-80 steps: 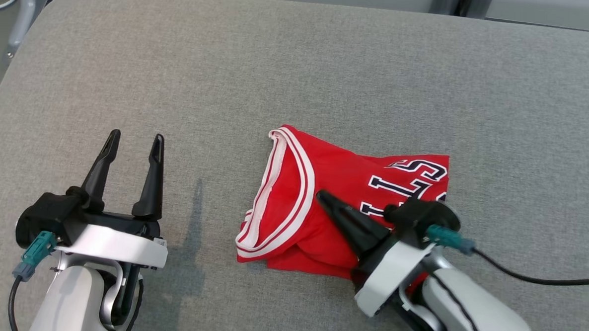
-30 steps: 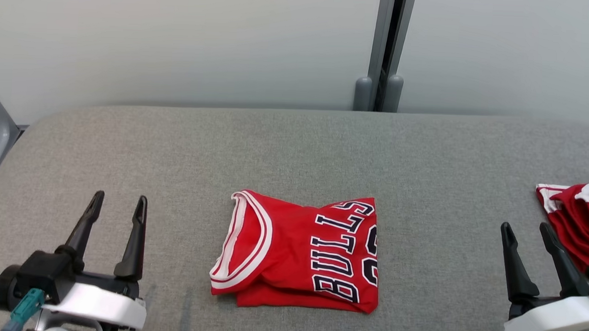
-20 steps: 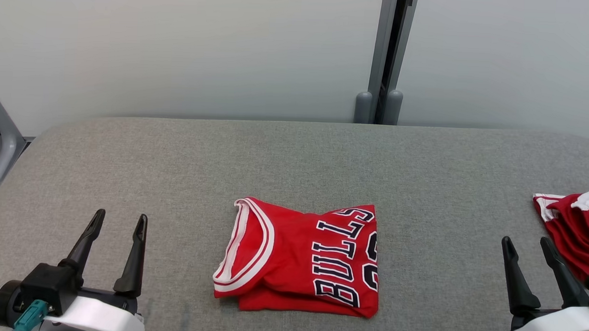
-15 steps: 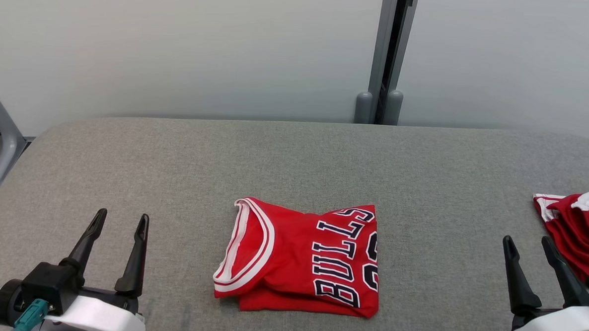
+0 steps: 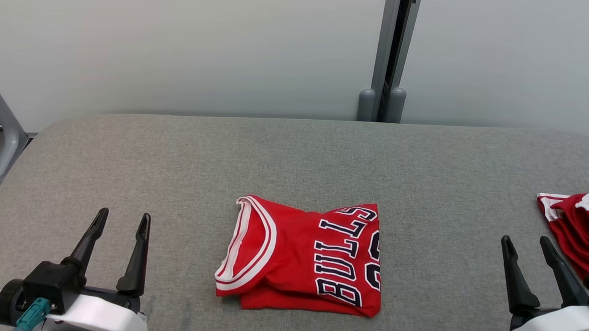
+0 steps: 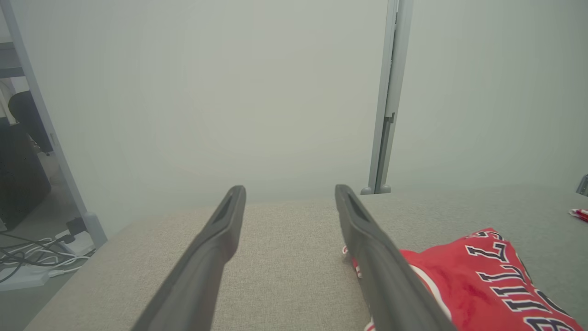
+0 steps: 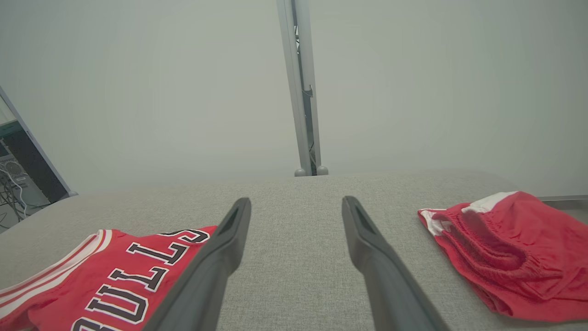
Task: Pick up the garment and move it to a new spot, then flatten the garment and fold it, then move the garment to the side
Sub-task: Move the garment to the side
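The garment (image 5: pixel 300 258) is a red jersey with white trim and dark BULLS lettering, folded into a compact rectangle at the middle of the grey padded table (image 5: pixel 295 155). It also lies at the lower right of the left wrist view (image 6: pixel 482 280) and the lower left of the right wrist view (image 7: pixel 105 276). My left gripper (image 5: pixel 121 219) rests open at the lower left, well clear of the jersey. My right gripper (image 5: pixel 525 242) rests open at the lower right, nothing between its fingers.
A second red garment with white trim (image 5: pixel 577 227) lies crumpled at the table's right edge, close beside my right gripper; it appears again in the right wrist view (image 7: pixel 500 248). A grey post (image 5: pixel 391 55) stands against the pale wall behind. Cables (image 6: pixel 27 266) lie on the floor to the left.
My right gripper has come off the folded jersey and drawn back to the lower right. The head camera has tilted up, so the wall and the second garment now show. The jersey itself lies still.
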Tool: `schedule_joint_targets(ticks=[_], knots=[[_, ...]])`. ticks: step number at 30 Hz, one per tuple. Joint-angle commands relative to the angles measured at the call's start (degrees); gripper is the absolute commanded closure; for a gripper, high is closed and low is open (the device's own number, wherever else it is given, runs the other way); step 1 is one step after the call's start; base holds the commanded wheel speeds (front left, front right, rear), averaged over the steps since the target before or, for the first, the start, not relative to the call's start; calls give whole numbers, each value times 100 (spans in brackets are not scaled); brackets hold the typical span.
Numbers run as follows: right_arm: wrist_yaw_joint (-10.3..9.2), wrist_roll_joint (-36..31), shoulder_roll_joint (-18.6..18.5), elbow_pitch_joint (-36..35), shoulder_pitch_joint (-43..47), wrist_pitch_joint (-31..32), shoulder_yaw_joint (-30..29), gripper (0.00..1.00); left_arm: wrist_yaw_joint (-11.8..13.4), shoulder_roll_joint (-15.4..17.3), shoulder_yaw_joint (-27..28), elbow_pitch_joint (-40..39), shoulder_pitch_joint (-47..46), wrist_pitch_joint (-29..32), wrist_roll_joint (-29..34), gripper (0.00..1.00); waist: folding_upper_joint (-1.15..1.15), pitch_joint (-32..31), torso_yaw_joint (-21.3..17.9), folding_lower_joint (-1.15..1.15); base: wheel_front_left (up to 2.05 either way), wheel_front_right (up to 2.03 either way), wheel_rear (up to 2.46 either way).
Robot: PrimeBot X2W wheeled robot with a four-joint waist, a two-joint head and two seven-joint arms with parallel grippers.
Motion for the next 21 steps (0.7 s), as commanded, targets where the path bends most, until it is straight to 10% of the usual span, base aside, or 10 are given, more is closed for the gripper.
schedule_joint_targets(ticks=[1, 21], knots=[[1, 11, -15, -13, -38, -25, 11, 0, 24, 30, 3, -19, 11, 15, -32, 0, 0, 3, 9, 0, 0, 0, 0], [1, 164, -202, 337, -236, 428, 605, 0, 9, -13, -192, -66, -352, -60, -20, 0, 0, 429, 527, 0, 0, 0, 0]])
